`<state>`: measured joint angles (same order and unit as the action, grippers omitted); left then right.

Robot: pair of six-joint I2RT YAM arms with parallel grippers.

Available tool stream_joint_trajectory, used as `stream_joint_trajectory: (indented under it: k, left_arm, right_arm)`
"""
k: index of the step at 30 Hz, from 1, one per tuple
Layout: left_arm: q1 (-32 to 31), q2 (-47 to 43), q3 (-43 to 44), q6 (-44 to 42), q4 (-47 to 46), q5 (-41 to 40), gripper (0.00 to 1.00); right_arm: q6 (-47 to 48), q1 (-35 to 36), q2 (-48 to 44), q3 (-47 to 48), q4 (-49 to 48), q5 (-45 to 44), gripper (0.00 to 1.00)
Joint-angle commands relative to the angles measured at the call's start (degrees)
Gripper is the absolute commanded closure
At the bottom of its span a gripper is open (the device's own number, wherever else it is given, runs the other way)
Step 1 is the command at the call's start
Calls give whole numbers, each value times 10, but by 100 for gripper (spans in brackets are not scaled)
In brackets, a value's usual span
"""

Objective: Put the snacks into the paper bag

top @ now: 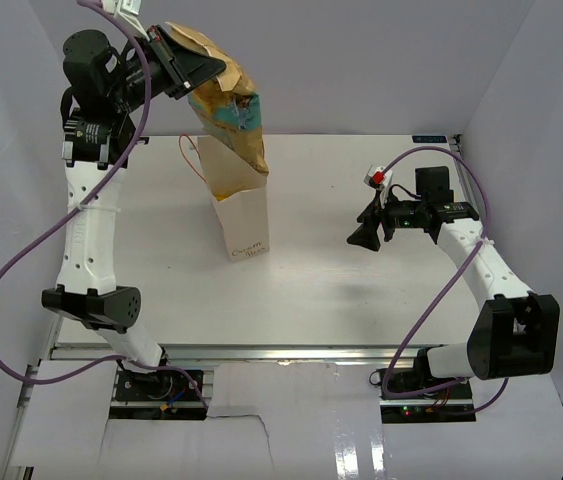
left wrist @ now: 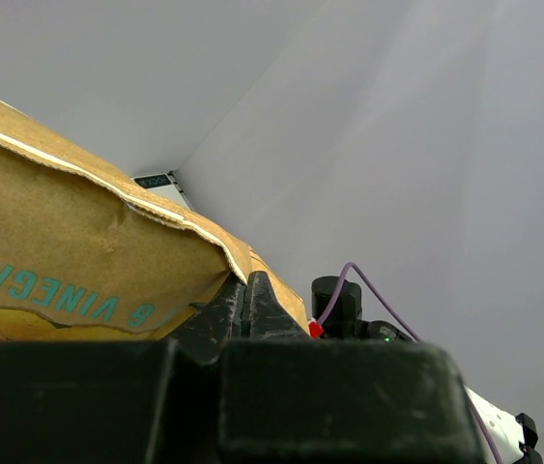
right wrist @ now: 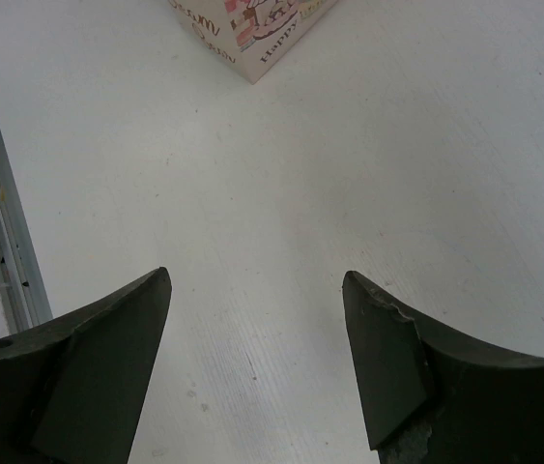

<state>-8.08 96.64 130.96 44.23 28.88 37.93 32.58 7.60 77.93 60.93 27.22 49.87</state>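
My left gripper (top: pixel 201 70) is raised high at the back left and is shut on the top edge of a large orange-yellow chip bag (top: pixel 229 112). The bag hangs with its lower end inside the open mouth of the cream-white paper bag (top: pixel 241 215), which stands upright mid-table with an orange-red cord handle (top: pixel 193 160). In the left wrist view the chip bag (left wrist: pixel 69 261) fills the left side, pinched at my fingertips (left wrist: pixel 245 295). My right gripper (top: pixel 366 235) is open and empty, low over the table right of the paper bag; the bag's lettered base corner (right wrist: pixel 252 29) shows in the right wrist view. No other snacks are visible.
White table (top: pixel 361 290) enclosed by grey-white walls at back and sides. A metal rail (top: pixel 261 352) runs along the near table edge, also seen in the right wrist view (right wrist: pixel 1 232). Purple cables loop beside both arms.
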Motion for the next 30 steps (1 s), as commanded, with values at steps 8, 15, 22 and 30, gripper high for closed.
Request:
stream_joint_trajectory:
  k: [8,15,22,30]
  left_arm:
    - [-12,-66,-26,-33,3,-31,100]
    - [-12,-78,-69,-47,4,-35,100]
    - [-12,-66,-70,-53,4,-30,100]
    - [-13,-47,-49,-49,-1,-16,100]
  right_arm:
    - [5,-2,-21,-11,8,15,23]
    - [4,-2,-25,-14,8,15,23]
    - [4,-2,-30,-20,8,14,23]
    - [4,-1,-30,-23,7,13,23]
